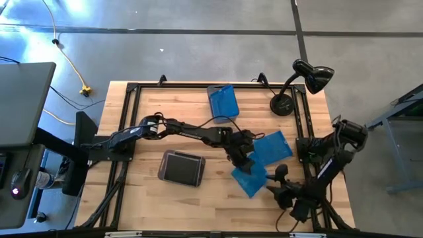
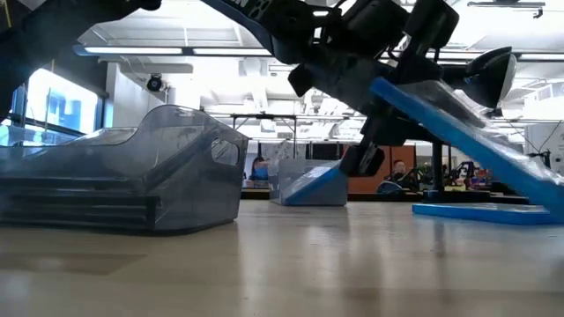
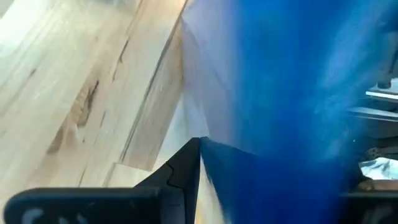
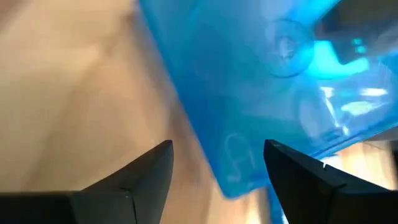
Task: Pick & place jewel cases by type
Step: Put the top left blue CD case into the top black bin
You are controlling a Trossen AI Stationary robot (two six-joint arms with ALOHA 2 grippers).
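Jewel cases first: we've got one blue case (image 1: 272, 147) tilted up off the table w/ the left gripper (image 1: 243, 157) clamped on its edge, mid-table toward the right side. In the low view that case (image 2: 458, 132) slopes down steeply, its low end over a second blue case (image 2: 476, 211) lying flat on the wood. From above, the flat one (image 1: 250, 180) sits just behind the held one, partly under it. We spot a third blue case (image 1: 223, 100) in a tub at the far edge, near the desk lamp (image 1: 297, 82). A smoky tub (image 1: 182, 168) w/ dark cases stacked inside sits left of center. Right gripper (image 1: 281, 187) moves near the front right corner, fingers (image 4: 149, 171) spread wide, blue case (image 4: 261, 81) just ahead of them, not touching.
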